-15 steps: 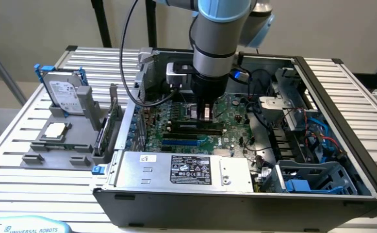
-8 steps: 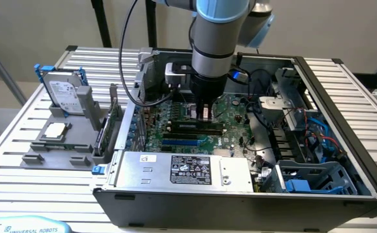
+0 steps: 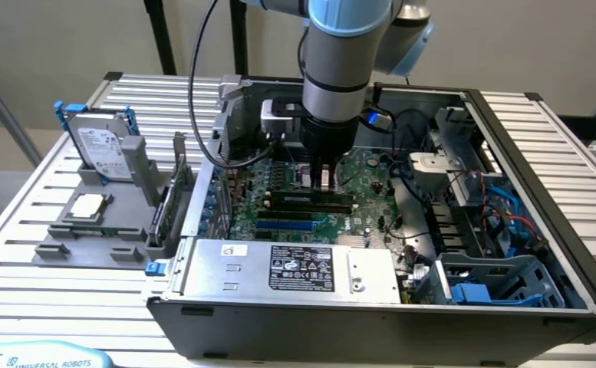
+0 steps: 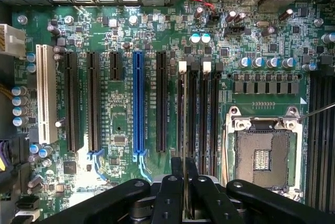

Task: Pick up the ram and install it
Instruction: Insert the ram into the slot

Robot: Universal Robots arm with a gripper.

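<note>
The ram [image 4: 184, 119] shows edge-on as a thin pale line running along one of the black memory slots [image 4: 201, 114], between the white latches [image 4: 182, 67]. My gripper [image 4: 184, 166] is shut on its middle, with a black finger [image 4: 175, 187] on each side of the stick. I cannot tell whether the stick is seated in the slot or just above it. In the exterior view the gripper [image 3: 324, 175] reaches straight down into the open computer case, over the middle of the green motherboard [image 3: 364, 172].
An empty processor socket [image 4: 261, 158] lies beside the memory slots, and a blue slot [image 4: 138, 103] on the other side. The power supply [image 3: 288, 264] fills the left half of the case's near side. At the exterior view's left, a grey fixture holds a hard drive [image 3: 101, 146], a processor chip [image 3: 86, 205] and a green card [image 3: 180, 192].
</note>
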